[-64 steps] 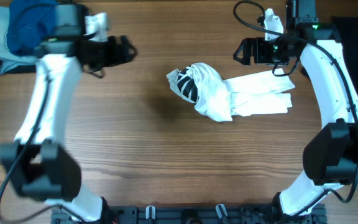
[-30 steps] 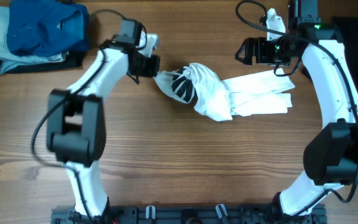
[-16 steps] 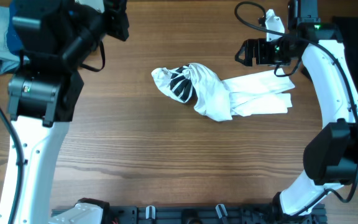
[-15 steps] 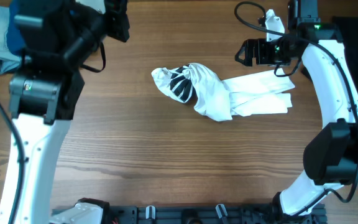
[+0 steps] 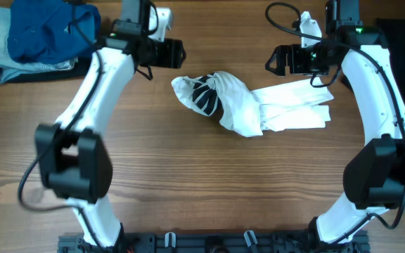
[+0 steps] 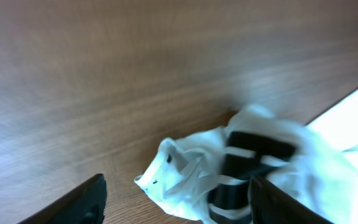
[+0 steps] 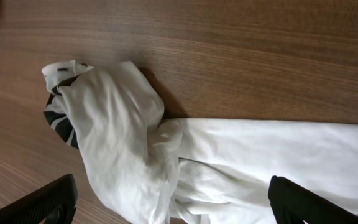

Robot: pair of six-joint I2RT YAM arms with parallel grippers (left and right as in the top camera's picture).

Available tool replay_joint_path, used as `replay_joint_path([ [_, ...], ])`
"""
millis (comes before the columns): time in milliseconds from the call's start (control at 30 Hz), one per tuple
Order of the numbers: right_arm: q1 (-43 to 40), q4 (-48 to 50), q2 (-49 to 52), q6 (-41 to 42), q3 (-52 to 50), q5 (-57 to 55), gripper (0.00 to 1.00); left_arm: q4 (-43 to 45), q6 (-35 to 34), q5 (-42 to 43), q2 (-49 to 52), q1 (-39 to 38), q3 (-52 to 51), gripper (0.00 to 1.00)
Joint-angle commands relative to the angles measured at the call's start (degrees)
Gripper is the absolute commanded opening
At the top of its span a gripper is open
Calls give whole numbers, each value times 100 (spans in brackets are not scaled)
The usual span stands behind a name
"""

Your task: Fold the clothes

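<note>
The wooden table (image 5: 188, 183) carries the white shirt (image 5: 259, 109) at its middle, long axis running left to right. It is limp cloth, bunched and black-striped at the left end, flatter at the right. My left gripper (image 5: 180, 53) hangs just beside that bunch, nearest it, jaws apart and empty; my right gripper (image 5: 273, 60) gapes wide over the flat end, empty too

- I read the tabletop (image 5: 188, 183) as brown wood, fine-grained and smooth, with a faint sheen.
- The white shirt (image 5: 248, 105) is soft matt cloth, creased, and its black print looks flat.
- The blue pile (image 5: 41, 31) is matt cloth too.
- My left arm (image 5: 93, 88) and right arm (image 5: 378, 91) wear smooth white plastic shells.
</note>
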State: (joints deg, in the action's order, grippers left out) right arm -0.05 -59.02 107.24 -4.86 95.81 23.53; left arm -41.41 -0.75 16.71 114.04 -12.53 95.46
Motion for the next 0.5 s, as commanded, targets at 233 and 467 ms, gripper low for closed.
replay_joint_path([
  [233, -2, -72, -192, -160, 28, 39, 99, -164, -262, 208, 1084, -48, -20, 69],
  [467, -2, -37, -192, -155, 28, 42, 99, -286, -321, 214, 1274, -157, -74, 71],
])
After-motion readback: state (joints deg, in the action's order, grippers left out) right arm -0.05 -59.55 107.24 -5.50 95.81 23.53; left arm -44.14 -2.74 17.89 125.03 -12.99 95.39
